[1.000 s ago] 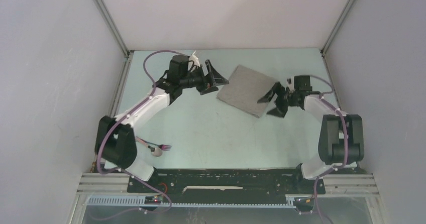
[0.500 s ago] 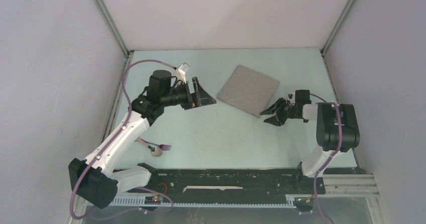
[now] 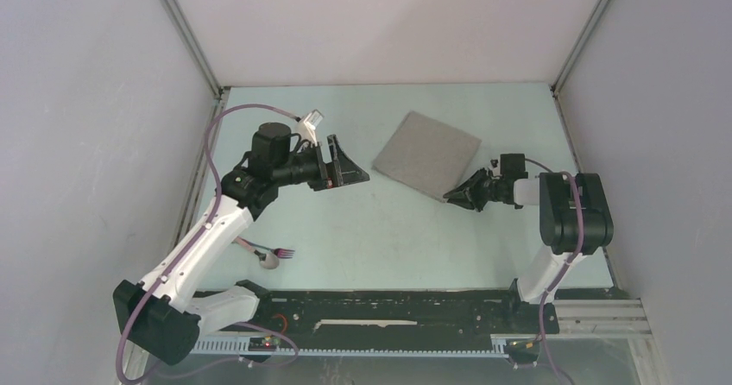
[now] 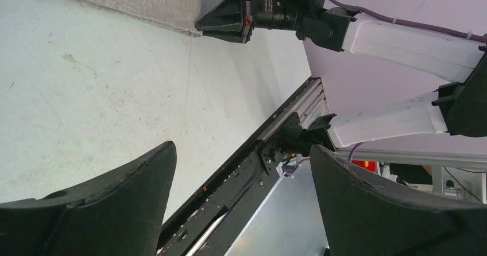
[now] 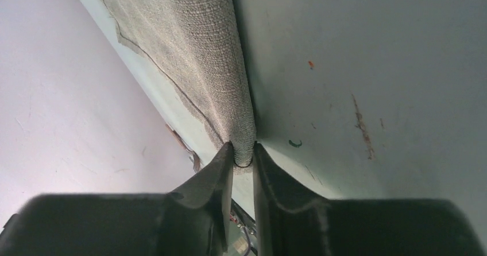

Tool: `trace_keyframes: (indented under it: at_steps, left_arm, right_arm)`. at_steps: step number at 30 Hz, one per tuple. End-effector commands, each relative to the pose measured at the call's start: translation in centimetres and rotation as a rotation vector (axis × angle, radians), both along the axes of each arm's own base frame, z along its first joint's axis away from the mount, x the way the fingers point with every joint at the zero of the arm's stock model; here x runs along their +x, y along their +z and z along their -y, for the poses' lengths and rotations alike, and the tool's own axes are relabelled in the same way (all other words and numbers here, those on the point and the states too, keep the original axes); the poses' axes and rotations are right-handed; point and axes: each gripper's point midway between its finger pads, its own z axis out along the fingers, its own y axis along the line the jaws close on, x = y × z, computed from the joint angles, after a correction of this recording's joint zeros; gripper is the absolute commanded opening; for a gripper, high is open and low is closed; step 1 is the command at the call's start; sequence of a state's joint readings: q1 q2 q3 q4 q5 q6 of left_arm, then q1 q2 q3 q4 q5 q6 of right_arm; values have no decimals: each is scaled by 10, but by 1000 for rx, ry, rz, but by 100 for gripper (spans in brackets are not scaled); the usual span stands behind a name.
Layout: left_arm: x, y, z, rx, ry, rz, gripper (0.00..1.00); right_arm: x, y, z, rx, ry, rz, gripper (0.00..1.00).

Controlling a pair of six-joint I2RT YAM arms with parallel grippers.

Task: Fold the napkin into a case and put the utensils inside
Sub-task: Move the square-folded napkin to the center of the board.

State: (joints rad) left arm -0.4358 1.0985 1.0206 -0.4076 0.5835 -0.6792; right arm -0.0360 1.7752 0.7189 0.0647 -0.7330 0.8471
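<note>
The napkin (image 3: 427, 154) lies as a flat, folded light-grey square at the back right of the table; no case shape shows. My right gripper (image 3: 455, 197) is shut on its near corner, and in the right wrist view the cloth's folded edge (image 5: 195, 49) is pinched between the fingertips of that gripper (image 5: 242, 152). My left gripper (image 3: 350, 167) hangs open to the left of the napkin, apart from it, with nothing between its fingers (image 4: 115, 193). The utensils, a fork (image 3: 280, 252) and a spoon (image 3: 269, 261) with pinkish handles, lie at the near left beside the left arm.
A black rail (image 3: 388, 307) runs along the table's near edge, carrying both arm bases. Grey enclosure walls close in the left, back and right sides. A purple cable (image 3: 226, 117) loops above the left arm.
The right gripper has closed onto the napkin's near corner. The left arm has drawn back to the left, away from the napkin, still open.
</note>
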Motion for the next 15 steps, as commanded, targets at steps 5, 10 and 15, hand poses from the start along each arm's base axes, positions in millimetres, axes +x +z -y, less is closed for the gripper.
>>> trace_keyframes:
  at_steps: [5, 10, 15]
  left_arm:
    - [-4, 9, -2, -9, -19, 52, 92]
    - [-5, 9, 0, -17, -33, 45, 92]
    - [-7, 15, 5, -41, -74, 45, 92]
  right_arm:
    - [-5, 1, 3, -54, 31, -14, 0]
    - [-41, -6, 34, -257, 134, -176, 0]
    - [-88, -21, 90, -544, 159, -361, 0]
